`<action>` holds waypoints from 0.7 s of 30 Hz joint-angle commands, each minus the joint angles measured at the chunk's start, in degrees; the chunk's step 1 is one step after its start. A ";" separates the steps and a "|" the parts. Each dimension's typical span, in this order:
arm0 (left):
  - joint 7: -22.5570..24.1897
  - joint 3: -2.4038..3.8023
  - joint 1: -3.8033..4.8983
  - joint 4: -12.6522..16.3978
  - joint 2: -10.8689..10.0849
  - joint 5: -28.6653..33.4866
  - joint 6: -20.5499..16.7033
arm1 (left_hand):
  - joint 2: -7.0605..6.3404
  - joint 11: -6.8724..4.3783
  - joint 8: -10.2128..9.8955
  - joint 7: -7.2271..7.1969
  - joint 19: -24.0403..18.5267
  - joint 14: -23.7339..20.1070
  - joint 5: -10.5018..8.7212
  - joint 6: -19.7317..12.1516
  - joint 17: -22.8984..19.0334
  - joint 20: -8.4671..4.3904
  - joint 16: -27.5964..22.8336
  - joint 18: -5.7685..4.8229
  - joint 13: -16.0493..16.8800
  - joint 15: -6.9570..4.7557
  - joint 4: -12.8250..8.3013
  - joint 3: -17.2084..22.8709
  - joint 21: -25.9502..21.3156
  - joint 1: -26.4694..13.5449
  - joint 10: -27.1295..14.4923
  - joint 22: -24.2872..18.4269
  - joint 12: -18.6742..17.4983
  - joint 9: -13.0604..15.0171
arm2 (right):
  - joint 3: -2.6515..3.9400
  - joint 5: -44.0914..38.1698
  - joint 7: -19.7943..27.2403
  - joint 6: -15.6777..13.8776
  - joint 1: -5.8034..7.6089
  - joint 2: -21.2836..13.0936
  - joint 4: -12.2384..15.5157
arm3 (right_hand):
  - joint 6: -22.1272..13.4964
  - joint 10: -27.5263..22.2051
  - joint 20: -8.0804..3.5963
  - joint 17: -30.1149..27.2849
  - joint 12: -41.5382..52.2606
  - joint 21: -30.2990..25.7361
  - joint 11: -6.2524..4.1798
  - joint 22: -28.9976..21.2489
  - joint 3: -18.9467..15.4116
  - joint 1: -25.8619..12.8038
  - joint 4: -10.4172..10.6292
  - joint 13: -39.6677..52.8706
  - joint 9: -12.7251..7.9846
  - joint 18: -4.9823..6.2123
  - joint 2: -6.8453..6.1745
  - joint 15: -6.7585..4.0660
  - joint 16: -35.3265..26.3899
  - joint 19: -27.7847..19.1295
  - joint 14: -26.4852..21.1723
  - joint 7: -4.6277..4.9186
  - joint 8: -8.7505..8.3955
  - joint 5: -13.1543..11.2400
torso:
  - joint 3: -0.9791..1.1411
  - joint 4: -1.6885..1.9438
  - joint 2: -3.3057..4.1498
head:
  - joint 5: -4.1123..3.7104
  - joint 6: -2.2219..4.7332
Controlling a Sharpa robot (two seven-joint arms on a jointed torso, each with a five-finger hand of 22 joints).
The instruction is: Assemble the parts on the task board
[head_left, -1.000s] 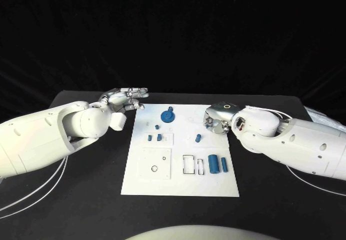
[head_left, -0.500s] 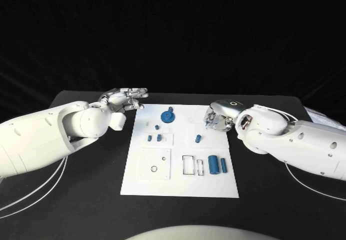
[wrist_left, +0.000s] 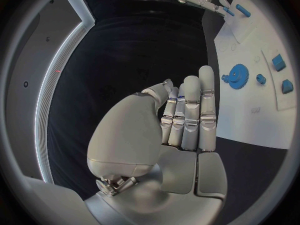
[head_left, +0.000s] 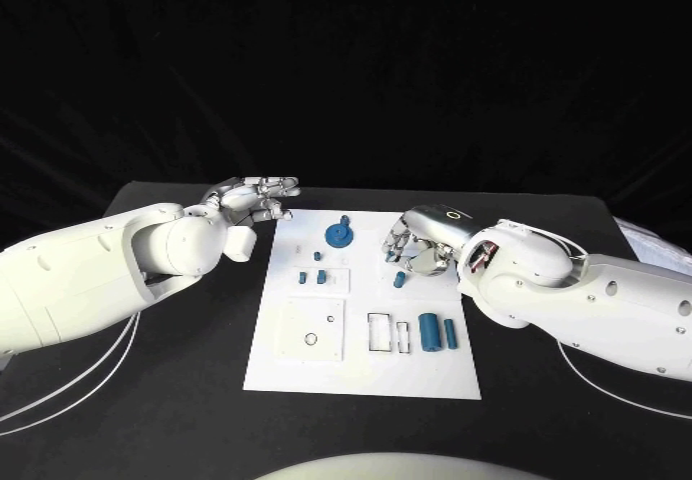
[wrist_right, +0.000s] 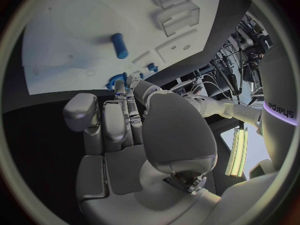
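Observation:
The white task board (head_left: 361, 350) lies in the middle of the table. On it are a blue gear (head_left: 338, 236) at the far end, three small blue pieces (head_left: 310, 278), a short blue peg (head_left: 398, 279), and two blue cylinders (head_left: 437, 331) side by side. My right hand (head_left: 418, 243) hovers over the board's far right part, fingers hanging just above the peg and holding a small blue piece. The right wrist view shows this hand (wrist_right: 125, 120) with bent fingers, the peg (wrist_right: 119, 45) beyond them. My left hand (head_left: 257, 198) floats off the board's far left corner, empty, its fingers (wrist_left: 190, 115) extended, the gear (wrist_left: 237, 76) to its side.
Clear raised frames (head_left: 387, 331) stand on the board beside the cylinders, and a square plate with a ring (head_left: 312, 328) sits at the near left. Black table (head_left: 159, 390) surrounds the board on all sides. White cables trail from both arms.
My right hand has moved left from the board's right edge, over the board and close above the blue peg. The left hand has stayed in place.

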 commanded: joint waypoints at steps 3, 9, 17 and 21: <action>1.10 0.03 -0.15 0.08 0.46 -0.31 0.24 | 0.11 -0.03 0.17 0.08 0.04 -0.23 0.07 -0.02 -0.10 -0.27 -0.18 0.67 -0.06 0.01 -0.14 -0.25 -0.26 -0.14 -0.26 -0.05 0.23 -0.03 | -0.05 0.91 0.98 -0.89 -0.63 1.33 2.92 | -0.01 0.39 -0.17 -0.09 -0.26 0.19 0.06 -0.07 0.14 -0.25 0.11 -0.08 0.02 -0.12 0.20 -0.40 0.15 0.36 2.35 -0.05 0.02 0.28 | -0.08 0.05 0.03 | 1.08 -0.15; 1.33 0.02 -0.37 0.09 0.81 -0.33 0.39 | 0.10 -0.02 0.18 0.10 0.05 -0.23 0.07 -0.04 -0.12 -0.27 -0.17 0.67 -0.07 0.01 -0.14 -0.28 -0.29 -0.17 -0.28 -0.08 0.26 -0.04 | -0.14 0.38 1.95 -0.39 -2.01 3.61 3.74 | -0.02 0.41 -0.18 -0.06 -0.29 0.24 0.07 0.02 0.16 -0.23 0.09 -0.09 0.03 -0.14 0.23 -0.40 0.18 0.39 2.35 -0.03 0.02 0.36 | -0.11 -0.11 0.05 | 1.90 -0.61; 1.61 0.01 -0.47 0.49 0.97 -0.34 0.52 | 0.08 0.00 0.19 0.12 0.08 -0.23 0.07 -0.06 -0.15 -0.26 -0.17 0.67 -0.07 0.02 -0.13 -0.33 -0.34 -0.24 -0.31 -0.12 0.31 -0.04 | -0.34 -1.97 3.48 1.00 -5.50 7.31 1.87 | -0.21 0.31 -0.23 -0.27 -0.59 0.08 0.18 -0.31 0.24 -0.14 -0.10 -0.22 0.04 -0.09 0.28 -0.35 0.04 0.28 2.32 0.13 -0.10 0.89 | -0.13 0.09 0.07 | 2.67 -1.07; 1.64 0.01 -0.48 0.81 0.95 -0.44 0.55 | 0.08 0.00 0.19 0.12 0.08 -0.23 0.07 -0.06 -0.15 -0.26 -0.17 0.67 -0.07 0.02 -0.13 -0.33 -0.34 -0.24 -0.31 -0.12 0.31 -0.04 | -0.45 -2.23 3.88 1.74 -6.83 8.68 0.54 | -0.23 0.30 -0.24 -0.29 -0.62 0.10 0.19 -0.28 0.25 -0.13 -0.11 -0.23 0.04 -0.10 0.29 -0.35 0.02 0.28 2.31 0.14 -0.11 0.93 | -0.11 0.06 0.12 | 3.08 -1.30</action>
